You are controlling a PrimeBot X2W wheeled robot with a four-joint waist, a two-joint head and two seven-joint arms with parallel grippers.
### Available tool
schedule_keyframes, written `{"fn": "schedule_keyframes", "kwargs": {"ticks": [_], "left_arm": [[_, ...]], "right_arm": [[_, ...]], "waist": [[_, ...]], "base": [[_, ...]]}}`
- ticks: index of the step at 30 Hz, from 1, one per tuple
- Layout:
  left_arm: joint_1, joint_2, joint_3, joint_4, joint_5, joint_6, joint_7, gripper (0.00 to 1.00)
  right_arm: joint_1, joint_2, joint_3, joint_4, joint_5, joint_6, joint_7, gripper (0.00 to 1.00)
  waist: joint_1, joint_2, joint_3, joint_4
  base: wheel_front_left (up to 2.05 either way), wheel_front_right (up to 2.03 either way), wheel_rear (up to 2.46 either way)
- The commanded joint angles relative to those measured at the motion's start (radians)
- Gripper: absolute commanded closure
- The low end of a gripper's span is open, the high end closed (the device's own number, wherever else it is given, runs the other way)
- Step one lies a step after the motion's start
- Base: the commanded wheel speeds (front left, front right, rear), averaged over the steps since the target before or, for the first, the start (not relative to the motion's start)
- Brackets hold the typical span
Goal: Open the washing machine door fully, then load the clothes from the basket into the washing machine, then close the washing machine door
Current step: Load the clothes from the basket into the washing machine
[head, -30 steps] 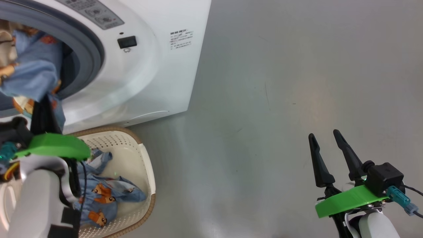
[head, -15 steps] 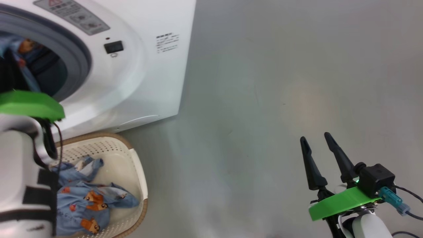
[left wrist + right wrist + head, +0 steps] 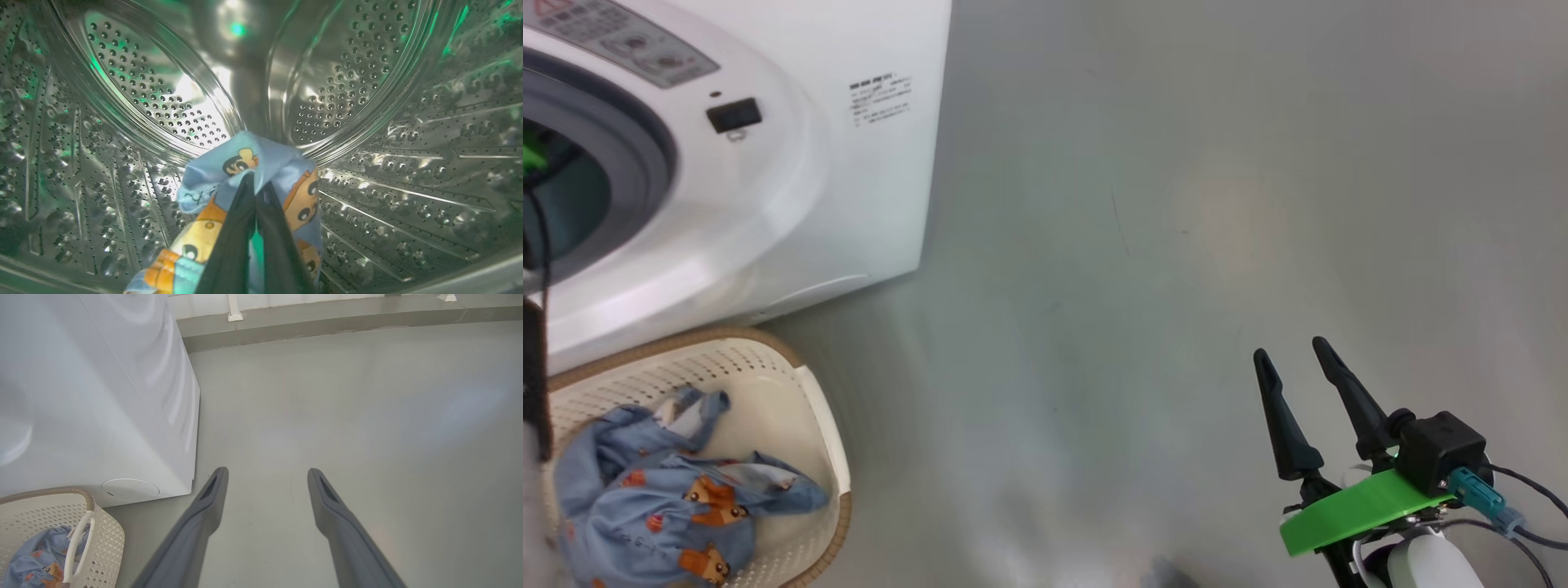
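Observation:
In the left wrist view my left gripper (image 3: pixel 256 179) is deep inside the perforated steel drum (image 3: pixel 143 90), shut on a light blue piece of the clothes (image 3: pixel 241 159) printed with orange bears. The white washing machine (image 3: pixel 792 163) fills the upper left of the head view, its grey gasket ring (image 3: pixel 645 163) showing. Below it stands the cream basket (image 3: pixel 821 425) with more blue bear clothes (image 3: pixel 645 498) bunched inside. My right gripper (image 3: pixel 1290 347) hovers open over bare floor at the lower right, holding nothing. The washing machine door is out of view.
Smooth grey floor (image 3: pixel 1176 204) spreads to the right of the machine. The right wrist view has my right gripper (image 3: pixel 267 470) above that floor, the machine's white side (image 3: pixel 102 396), the basket (image 3: pixel 106 535) and a low ledge (image 3: pixel 327 322) at the far wall.
The head camera has swung, sliding machine and basket leftward. My left arm has carried the blue bear cloth from the opening into the drum and its fingers have left the head view. The right gripper stays open.

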Motion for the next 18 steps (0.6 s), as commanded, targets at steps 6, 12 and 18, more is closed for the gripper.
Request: {"fn": "schedule_keyframes", "kwargs": {"ticks": [6,12,18], "left_arm": [[-0.105,0.067,0.024,0.024,0.016,-0.003,-0.013,1.00],[-0.129,0.086,0.049,-0.069,0.057,0.033,-0.013,1.00],[-0.102,0.109,0.043,-0.085,0.116,0.033,-0.013,1.00]], "right_arm": [[0.020,-0.026,0.022,-0.030,-0.009,0.001,-0.005,0.00],[0.021,-0.024,0.030,-0.040,-0.008,0.001,-0.005,0.00],[0.029,-0.019,0.034,-0.039,-0.005,0.001,-0.005,0.00]], "waist": [[0.0000,0.0000,0.044,-0.011],[0.0000,0.0000,0.069,-0.029],[0.0000,0.0000,0.082,-0.050]], "base": [[0.00,0.00,0.00],[0.00,0.00,0.00],[0.00,0.00,0.00]]}}
